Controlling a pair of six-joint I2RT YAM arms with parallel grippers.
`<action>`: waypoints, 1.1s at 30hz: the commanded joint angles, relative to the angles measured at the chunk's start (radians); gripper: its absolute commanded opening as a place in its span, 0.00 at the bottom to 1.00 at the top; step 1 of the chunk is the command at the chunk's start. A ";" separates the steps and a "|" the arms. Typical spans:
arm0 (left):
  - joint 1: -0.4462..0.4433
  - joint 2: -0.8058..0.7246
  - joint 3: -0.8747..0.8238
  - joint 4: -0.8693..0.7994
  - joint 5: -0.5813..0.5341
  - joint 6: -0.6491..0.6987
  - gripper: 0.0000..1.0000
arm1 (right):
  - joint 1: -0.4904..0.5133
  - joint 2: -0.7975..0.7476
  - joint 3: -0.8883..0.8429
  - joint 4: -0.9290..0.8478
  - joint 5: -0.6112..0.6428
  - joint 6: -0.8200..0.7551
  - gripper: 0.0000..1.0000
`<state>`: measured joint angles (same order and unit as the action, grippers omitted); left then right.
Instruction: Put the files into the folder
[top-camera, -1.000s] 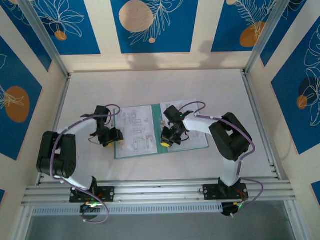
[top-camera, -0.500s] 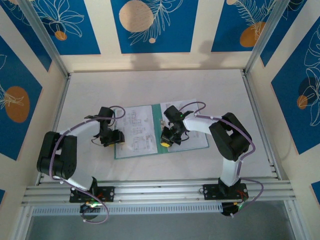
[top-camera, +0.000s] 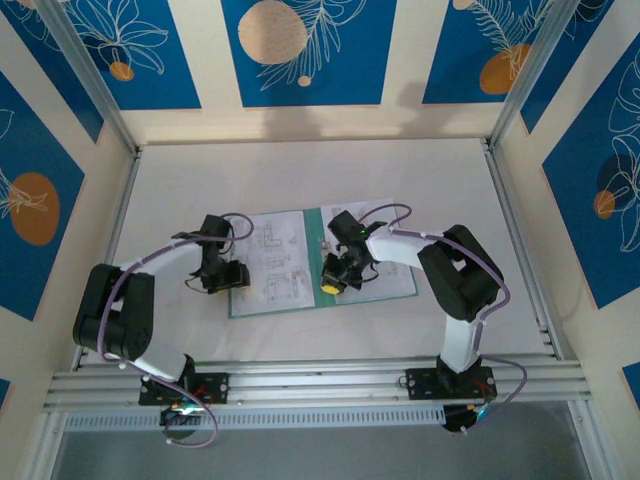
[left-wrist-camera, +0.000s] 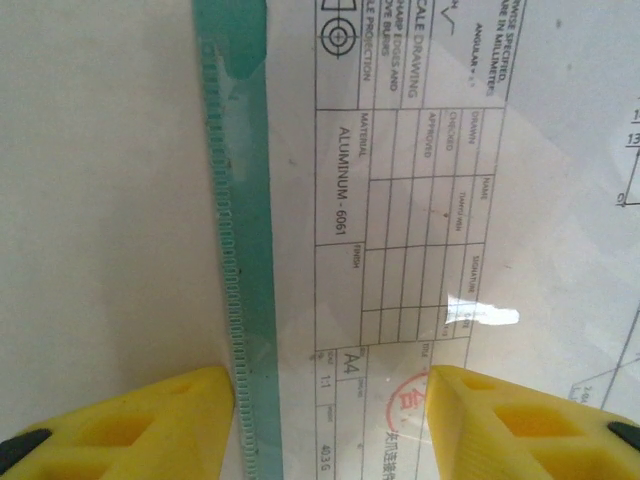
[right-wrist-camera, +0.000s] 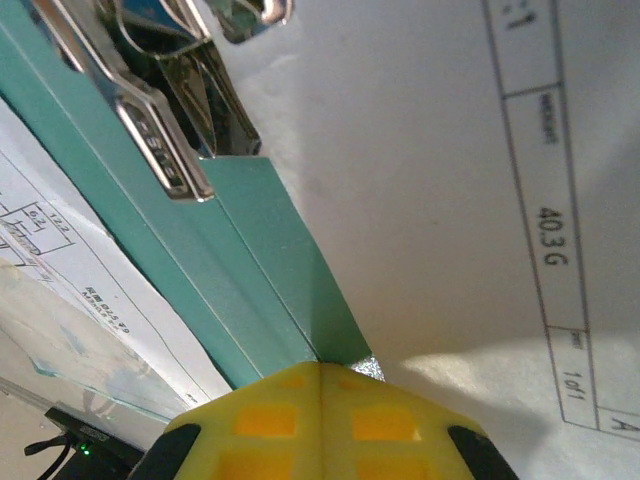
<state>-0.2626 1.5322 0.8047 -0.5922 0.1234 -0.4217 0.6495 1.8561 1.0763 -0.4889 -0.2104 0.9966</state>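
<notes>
The teal folder (top-camera: 282, 308) lies open and flat in the middle of the table. One printed white sheet of the files (top-camera: 275, 262) lies on its left half and another (top-camera: 388, 258) on its right half. My left gripper (top-camera: 238, 277) is open over the folder's left edge. In the left wrist view its yellow fingers (left-wrist-camera: 150, 420) straddle the teal edge strip (left-wrist-camera: 245, 200) and the sheet's title block (left-wrist-camera: 420, 200), with the gripper (left-wrist-camera: 335, 425) holding nothing. My right gripper (top-camera: 329, 286) is shut, its tips (right-wrist-camera: 320, 372) pressed at the folder's spine (right-wrist-camera: 250, 260) beside the right sheet's edge (right-wrist-camera: 480, 200).
A metal clip (right-wrist-camera: 160, 140) sits on the spine just beyond my right fingertips. Aluminium rails (top-camera: 300, 380) run along the near edge, and upright posts and patterned walls close in the white table (top-camera: 300, 170) on three sides.
My left gripper has barely moved and is still over the folder's left edge. The right arm, the folder and the sheets have stayed put.
</notes>
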 joint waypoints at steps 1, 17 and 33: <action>-0.023 -0.003 -0.034 -0.029 0.029 -0.030 0.54 | 0.008 0.058 -0.026 -0.066 0.014 0.016 0.00; -0.062 -0.210 0.027 -0.076 0.123 -0.051 0.50 | 0.005 0.075 -0.016 -0.077 0.009 0.010 0.00; -0.061 -0.329 0.151 -0.133 0.194 -0.125 0.48 | 0.006 0.066 -0.027 -0.079 0.009 0.014 0.00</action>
<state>-0.3035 1.1995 0.9302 -0.7425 0.2054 -0.5156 0.6449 1.8633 1.0847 -0.5083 -0.2184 0.9966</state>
